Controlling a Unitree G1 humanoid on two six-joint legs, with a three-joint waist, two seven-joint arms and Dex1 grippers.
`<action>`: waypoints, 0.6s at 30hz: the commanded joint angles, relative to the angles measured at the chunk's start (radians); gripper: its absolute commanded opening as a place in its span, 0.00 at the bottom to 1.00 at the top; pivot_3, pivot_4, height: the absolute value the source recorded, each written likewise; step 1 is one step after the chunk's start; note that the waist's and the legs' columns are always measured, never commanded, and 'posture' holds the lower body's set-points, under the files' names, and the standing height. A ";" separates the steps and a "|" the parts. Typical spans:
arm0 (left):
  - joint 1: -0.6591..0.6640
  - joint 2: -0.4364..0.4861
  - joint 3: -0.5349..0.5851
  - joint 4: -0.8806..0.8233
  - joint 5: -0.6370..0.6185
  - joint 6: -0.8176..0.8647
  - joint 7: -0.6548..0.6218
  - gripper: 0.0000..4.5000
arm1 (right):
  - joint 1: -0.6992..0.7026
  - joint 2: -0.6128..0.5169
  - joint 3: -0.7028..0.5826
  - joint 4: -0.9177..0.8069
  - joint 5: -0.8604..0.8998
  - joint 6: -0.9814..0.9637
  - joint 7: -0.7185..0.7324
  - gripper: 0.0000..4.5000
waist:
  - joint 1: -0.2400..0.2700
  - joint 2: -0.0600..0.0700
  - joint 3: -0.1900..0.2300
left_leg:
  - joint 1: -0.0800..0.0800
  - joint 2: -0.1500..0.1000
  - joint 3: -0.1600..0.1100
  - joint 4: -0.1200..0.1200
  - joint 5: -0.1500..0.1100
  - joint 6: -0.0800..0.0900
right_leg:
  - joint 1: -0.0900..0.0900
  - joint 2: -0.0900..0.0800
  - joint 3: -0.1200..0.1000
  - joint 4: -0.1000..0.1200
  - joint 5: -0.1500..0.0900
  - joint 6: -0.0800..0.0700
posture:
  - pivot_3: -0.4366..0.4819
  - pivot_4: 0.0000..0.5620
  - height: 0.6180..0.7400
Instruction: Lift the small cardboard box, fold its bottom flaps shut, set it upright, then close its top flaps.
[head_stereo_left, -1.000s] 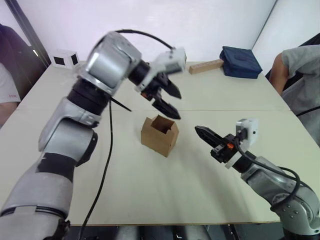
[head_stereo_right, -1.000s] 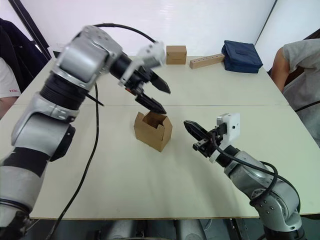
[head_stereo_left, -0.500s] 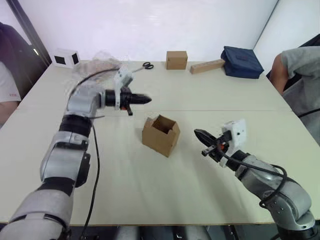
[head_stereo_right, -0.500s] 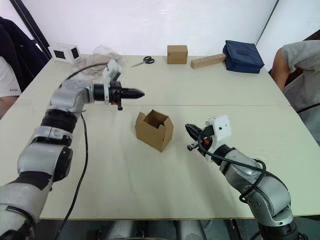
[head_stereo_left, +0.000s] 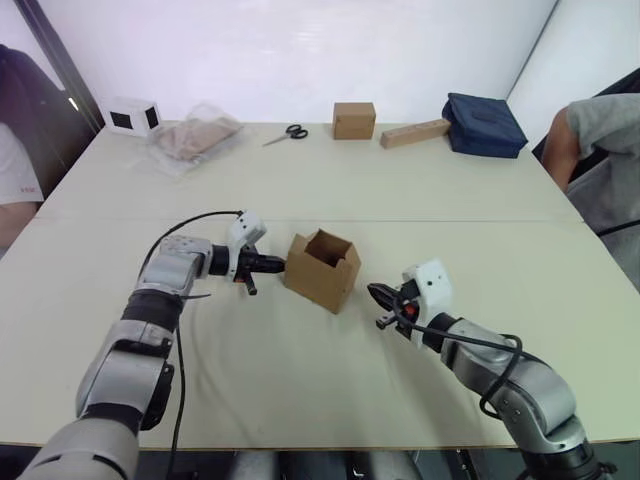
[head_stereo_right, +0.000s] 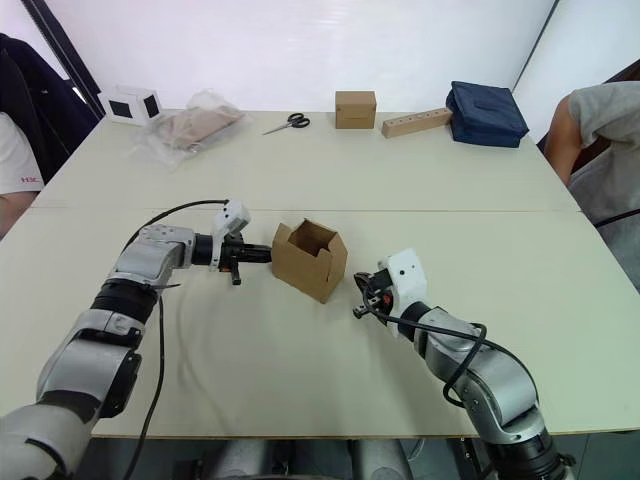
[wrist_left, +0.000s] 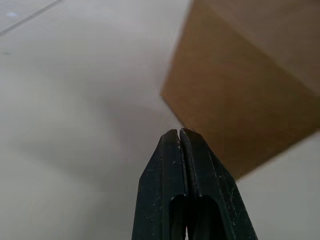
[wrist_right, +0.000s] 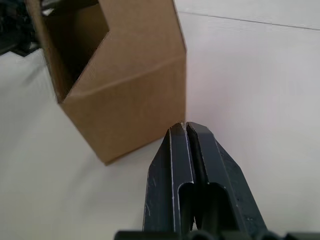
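Flanking small cardboard box, left hand, right hand closed, empty

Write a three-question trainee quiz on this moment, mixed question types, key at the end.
1. True or false: both pincers are shut.
2. The box on the table has its top flaps: A) open B) folded shut C) taped.
3. Fill in: the left pincer and right pincer sit low on ______ sides of the box.

Key: 1 true, both wrist views show the fingers pressed together, holding nothing. 2 A, the inside shows from above. 3 opposite.
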 joint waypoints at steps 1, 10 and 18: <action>0.020 0.013 -0.007 -0.114 -0.035 0.076 -0.028 0.00 | 0.003 0.008 -0.011 -0.010 -0.007 -0.011 0.037 0.00 | 0.000 0.000 0.000 | 0.000 0.000 0.000 0.000 0.000 0.000 | 0.000 0.000 0.000 0.000 0.000 0.000 | 0.48 0.27 1.00; 0.079 0.051 -0.032 -0.288 -0.083 0.221 -0.053 0.00 | 0.005 -0.008 -0.047 -0.011 -0.012 0.009 0.097 0.00 | 0.000 0.000 0.000 | 0.001 0.000 -0.001 0.000 0.000 0.000 | 0.001 0.000 0.000 0.000 0.000 0.000 | 0.48 0.27 1.00; 0.142 0.104 -0.075 -0.453 -0.149 0.354 -0.103 0.00 | 0.025 -0.027 -0.084 -0.049 0.018 0.045 0.155 0.00 | 0.000 0.000 0.000 | 0.001 0.000 -0.001 0.000 0.000 0.000 | 0.001 0.000 0.000 0.000 0.000 -0.001 | 0.48 0.27 1.00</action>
